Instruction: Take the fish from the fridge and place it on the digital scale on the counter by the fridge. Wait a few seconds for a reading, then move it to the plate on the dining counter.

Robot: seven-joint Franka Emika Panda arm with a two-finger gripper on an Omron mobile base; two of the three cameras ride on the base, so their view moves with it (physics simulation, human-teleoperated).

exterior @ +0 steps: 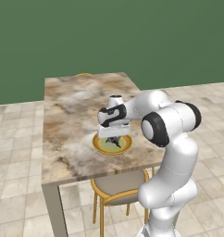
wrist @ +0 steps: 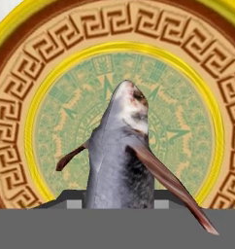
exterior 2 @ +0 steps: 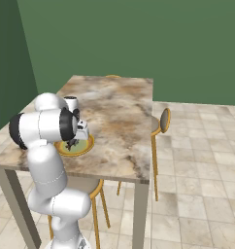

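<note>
The fish [wrist: 120,160] is filling the middle of the hand view, grey-bodied with a pale snout pointing away from the camera and long brownish fins trailing to either side. The hand [exterior: 114,139] is clamping it between its two fingers, whose tips [wrist: 74,204] are peeking out on both sides of the body at the bottom of that view. Beneath the fish, the plate [wrist: 197,63] is showing a yellow rim, an orange-brown patterned band and a greenish centre. In the base views the hand is pointing straight down over the plate [exterior: 101,146], which is sitting near the front edge of the marbled worktop [exterior: 72,115]. Whether the fish is touching the plate cannot be told. A wooden chair [exterior: 116,187] is standing tucked under the worktop, below the plate.
</note>
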